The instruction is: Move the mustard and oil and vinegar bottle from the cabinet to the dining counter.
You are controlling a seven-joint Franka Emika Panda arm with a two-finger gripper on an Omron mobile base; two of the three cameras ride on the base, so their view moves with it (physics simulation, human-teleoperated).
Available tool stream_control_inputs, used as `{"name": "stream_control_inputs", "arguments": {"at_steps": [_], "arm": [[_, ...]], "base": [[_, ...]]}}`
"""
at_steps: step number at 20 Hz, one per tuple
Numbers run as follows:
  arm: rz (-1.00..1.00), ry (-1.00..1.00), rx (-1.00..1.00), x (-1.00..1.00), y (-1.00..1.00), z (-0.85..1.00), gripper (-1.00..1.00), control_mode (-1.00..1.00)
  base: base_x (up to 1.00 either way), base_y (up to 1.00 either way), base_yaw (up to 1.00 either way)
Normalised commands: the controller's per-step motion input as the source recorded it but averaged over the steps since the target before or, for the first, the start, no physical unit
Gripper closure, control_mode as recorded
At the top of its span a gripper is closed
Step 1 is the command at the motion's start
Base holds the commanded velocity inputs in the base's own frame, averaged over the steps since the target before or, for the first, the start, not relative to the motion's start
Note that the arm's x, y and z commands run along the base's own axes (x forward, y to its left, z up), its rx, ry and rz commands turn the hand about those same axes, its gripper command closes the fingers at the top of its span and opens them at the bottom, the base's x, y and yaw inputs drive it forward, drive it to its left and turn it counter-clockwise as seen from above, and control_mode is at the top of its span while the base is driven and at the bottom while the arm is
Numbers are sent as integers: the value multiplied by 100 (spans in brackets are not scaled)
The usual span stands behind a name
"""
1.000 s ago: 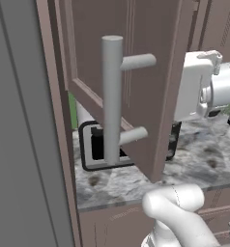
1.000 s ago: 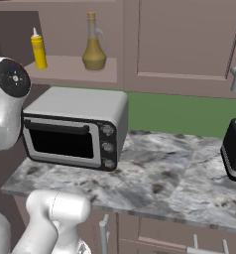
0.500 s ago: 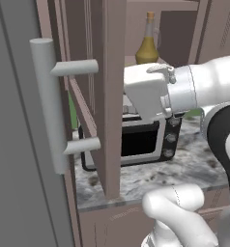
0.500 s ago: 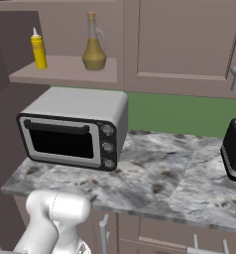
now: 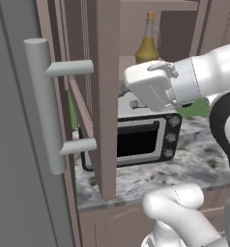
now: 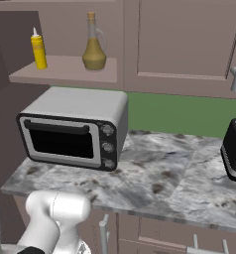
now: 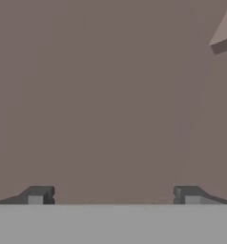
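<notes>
The cabinet stands open, and on its inner shelf point(image 6: 65, 74) are the yellow mustard point(image 6: 38, 49) at the left and the oil and vinegar bottle point(image 6: 93, 47) about a hand's width to its right. The flask point(image 5: 148, 46) also peeks out past the swung-out cabinet door point(image 5: 107, 96). The white hand point(image 5: 153, 87) hovers below the shelf, beside the door's edge. My gripper point(image 7: 113, 198) is open, its dark fingertips point(image 7: 36, 195) far apart, nothing between them, and it faces a flat mauve panel at close range. The dining counter is out of view.
A silver toaster oven point(image 6: 73, 129) sits on the marbled worktop point(image 6: 159, 183) under the shelf, with a dark toaster point(image 6: 234, 154) at the right edge. The door's grey bar handle point(image 5: 44, 106) juts out at the left. A closed cabinet door point(image 6: 179, 44) lies right of the shelf.
The cabinet door has swung wider open, its handle sliding left in the left base view. The arm has mostly left the right base view and its hand now sits by the door's edge.
</notes>
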Motion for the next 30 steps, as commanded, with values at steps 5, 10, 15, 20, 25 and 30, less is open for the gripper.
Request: {"name": "stream_control_inputs", "arguments": {"at_steps": [5,10,15,20,25,30], "arm": [[-3,0,-13,23,-61,1,-100,-100],[-8,-8,-20,24,-54,0,-100,-100],[-11,-6,-22,43,-40,0,-100,-100],[-10,-23,-19,55,-13,0,-100,-100],[0,-31,-5,57,0,0,-100,-100],[0,-15,0,60,-5,8,-100,-100]], "base": [[0,0,0],[0,0,0],[0,0,0],[0,0,0],[0,0,0],[0,0,0]]}}
